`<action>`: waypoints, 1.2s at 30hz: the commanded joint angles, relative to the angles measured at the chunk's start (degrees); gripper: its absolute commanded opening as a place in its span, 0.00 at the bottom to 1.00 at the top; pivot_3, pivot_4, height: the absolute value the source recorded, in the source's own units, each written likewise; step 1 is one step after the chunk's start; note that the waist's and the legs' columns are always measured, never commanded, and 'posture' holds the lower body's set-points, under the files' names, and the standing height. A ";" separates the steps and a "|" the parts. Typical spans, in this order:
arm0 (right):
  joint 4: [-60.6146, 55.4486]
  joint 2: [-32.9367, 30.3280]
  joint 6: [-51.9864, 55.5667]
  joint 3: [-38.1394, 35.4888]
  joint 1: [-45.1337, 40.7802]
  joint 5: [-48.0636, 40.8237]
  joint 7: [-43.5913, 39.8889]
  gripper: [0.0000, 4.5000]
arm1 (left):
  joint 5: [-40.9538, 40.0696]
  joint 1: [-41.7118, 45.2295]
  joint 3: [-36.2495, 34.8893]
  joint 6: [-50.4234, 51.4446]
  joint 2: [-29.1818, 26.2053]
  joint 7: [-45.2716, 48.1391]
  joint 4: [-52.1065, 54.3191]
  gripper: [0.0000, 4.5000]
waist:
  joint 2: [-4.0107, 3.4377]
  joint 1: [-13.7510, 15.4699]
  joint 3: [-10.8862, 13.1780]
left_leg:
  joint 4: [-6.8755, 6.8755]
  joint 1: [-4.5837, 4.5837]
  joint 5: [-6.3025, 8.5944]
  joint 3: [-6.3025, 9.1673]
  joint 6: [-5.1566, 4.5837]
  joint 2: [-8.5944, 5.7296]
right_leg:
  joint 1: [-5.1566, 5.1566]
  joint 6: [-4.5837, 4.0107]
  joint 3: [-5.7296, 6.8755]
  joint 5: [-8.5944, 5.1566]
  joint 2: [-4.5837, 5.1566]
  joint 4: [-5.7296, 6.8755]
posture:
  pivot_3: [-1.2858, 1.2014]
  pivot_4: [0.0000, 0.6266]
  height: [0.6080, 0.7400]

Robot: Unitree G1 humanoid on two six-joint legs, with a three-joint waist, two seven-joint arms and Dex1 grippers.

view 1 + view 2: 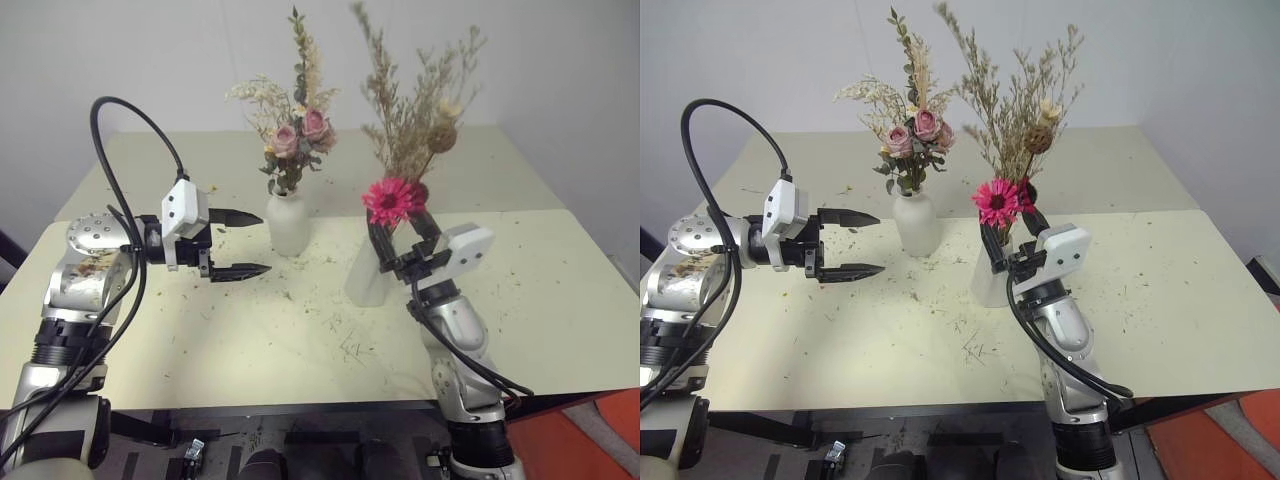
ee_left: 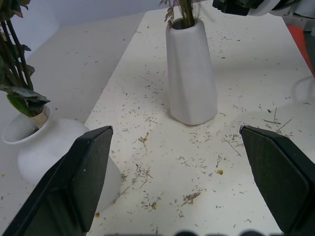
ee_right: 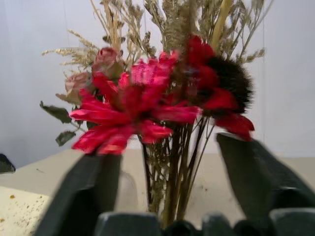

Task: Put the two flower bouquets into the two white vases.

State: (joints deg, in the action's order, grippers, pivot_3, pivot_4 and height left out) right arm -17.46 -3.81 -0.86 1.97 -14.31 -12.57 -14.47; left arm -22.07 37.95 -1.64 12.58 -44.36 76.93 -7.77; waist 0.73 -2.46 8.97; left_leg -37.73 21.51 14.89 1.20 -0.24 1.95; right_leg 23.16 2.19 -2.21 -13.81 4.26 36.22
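On the cream table both bunches already stand in vases. Pink rose bunch sits in the round bottle vase; red daisy bunch sits in the cone vase, just right of the bottle vase, stems upright. Right gripper is at the cone vase, pointing up, fingers spread either side of the daisy stems above the mouth, not pinching them as far as the wrist view shows. Left gripper hovers left of the bottle vase, pointing sideways at it, fingers spread wide, holding nothing, apart from the vase.

Key relation: daisy stems run vertical between the right fingers, straight ahead of that hand, so the right arm is the nearer one and, in my judgement, should back off down and toward the robot without dragging stems or tipping the cone vase. Task looks basically done, both arms just need to clear. Loose dried bits litter the table around both vases
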 commanded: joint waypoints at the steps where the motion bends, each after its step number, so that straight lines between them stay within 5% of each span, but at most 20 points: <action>1: -3.60 -1.51 -0.31 0.55 1.86 0.65 -0.93 0.99 | -0.14 0.90 -0.65 -0.94 -0.36 -0.19 0.65 1.00 | 0.00 0.00 0.00 | 0.00 0.00 0.00 0.00 0.00 0.00 | 0.00 0.00 0.00 0.00 0.00 0.00 | 0.52 0.24 1.00; 7: -6.71 -6.16 2.85 0.31 7.74 4.38 -0.57 0.99 | 0.08 1.02 -0.53 -0.99 -0.29 -0.29 0.21 1.00 | 0.00 0.07 0.00 | 0.00 0.00 0.00 0.00 0.00 0.00 | -0.01 0.00 0.00 -0.01 0.00 -0.03 | 0.52 0.24 1.00; 18: -18.40 -18.76 7.75 -6.46 18.48 -3.59 -10.63 0.99 | 0.14 0.85 -0.72 -1.55 0.11 -0.32 -0.34 1.00 | 0.01 0.35 0.00 | -0.01 -0.06 0.00 -0.02 0.00 -0.01 | -0.05 0.00 -0.04 -0.02 0.00 -0.13 | 0.52 0.24 1.00; 24: -21.48 -29.49 10.56 -23.16 25.62 -18.24 -20.32 0.99 | -1.47 -3.13 -3.95 0.53 -3.51 0.00 1.80 1.00 | 0.02 0.31 0.00 | -0.02 -0.18 0.00 -0.06 -0.01 -0.01 | -0.14 0.00 -0.07 -0.03 0.00 -0.15 | 0.52 0.24 1.00; 30: -13.78 -44.25 11.92 -43.81 30.37 -28.94 -39.34 0.99 | -3.54 -10.07 -9.37 2.82 -9.28 0.04 5.20 1.00 | 0.06 0.39 0.03 | 0.02 -0.36 0.02 -0.16 -0.02 0.06 | -0.26 0.00 -0.15 -0.05 -0.06 -0.17 | 0.52 0.24 1.00; 36: -4.51 -53.63 14.20 -50.69 29.13 -29.39 -49.31 0.99 | -4.52 -14.07 -13.02 4.84 -12.35 -1.43 7.89 1.00 | 0.13 1.09 0.06 | 0.02 -0.63 0.06 -0.21 -0.07 0.06 | -0.69 0.03 -0.10 -0.08 -0.01 -0.28 | 0.52 0.24 1.00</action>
State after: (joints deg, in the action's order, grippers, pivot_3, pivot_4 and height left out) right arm -23.07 -56.05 12.55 -46.26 15.57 -41.79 -62.17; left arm -25.18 24.00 -12.39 16.94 -55.32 76.17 -1.79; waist 0.86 -1.37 9.03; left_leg -37.72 20.85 14.95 0.99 -0.32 2.01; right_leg 22.44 2.23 -2.30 -13.88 4.25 35.93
